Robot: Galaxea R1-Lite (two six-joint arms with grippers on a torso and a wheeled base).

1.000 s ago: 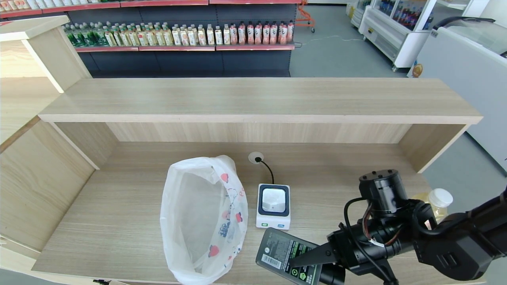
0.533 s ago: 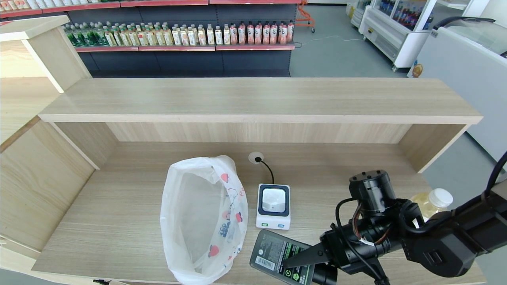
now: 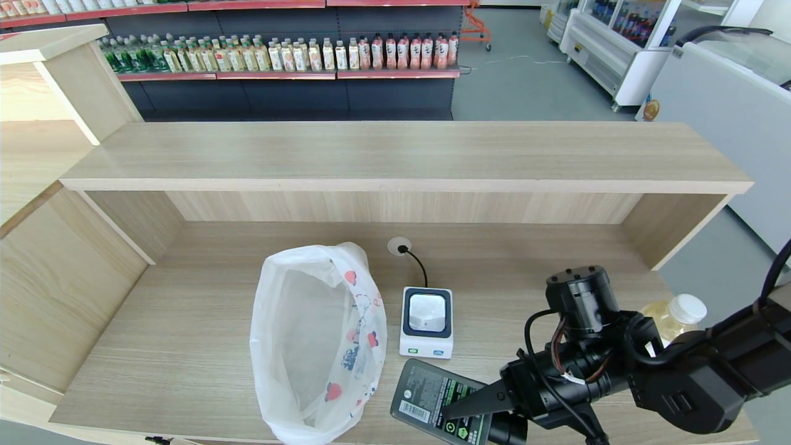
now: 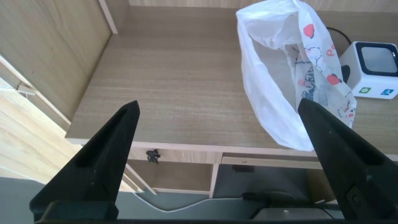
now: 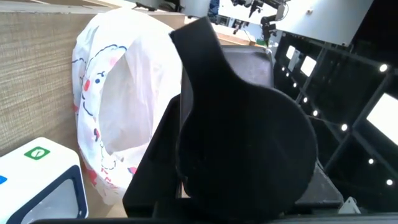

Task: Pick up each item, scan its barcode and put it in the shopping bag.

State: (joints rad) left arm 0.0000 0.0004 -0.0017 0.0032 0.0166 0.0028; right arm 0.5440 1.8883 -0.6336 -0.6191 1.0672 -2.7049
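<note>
Your right gripper (image 3: 471, 416) has its jaws clamped on the dark pack (image 3: 425, 394), just in front of the scanner (image 3: 426, 321). Your left gripper (image 4: 217, 106) hangs wide open.

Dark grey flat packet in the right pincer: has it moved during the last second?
Yes. Against the white barcode scanner, the dark grey flat packet in the right pincer shifted slightly left, toward the white plastic shopping bag.
</note>
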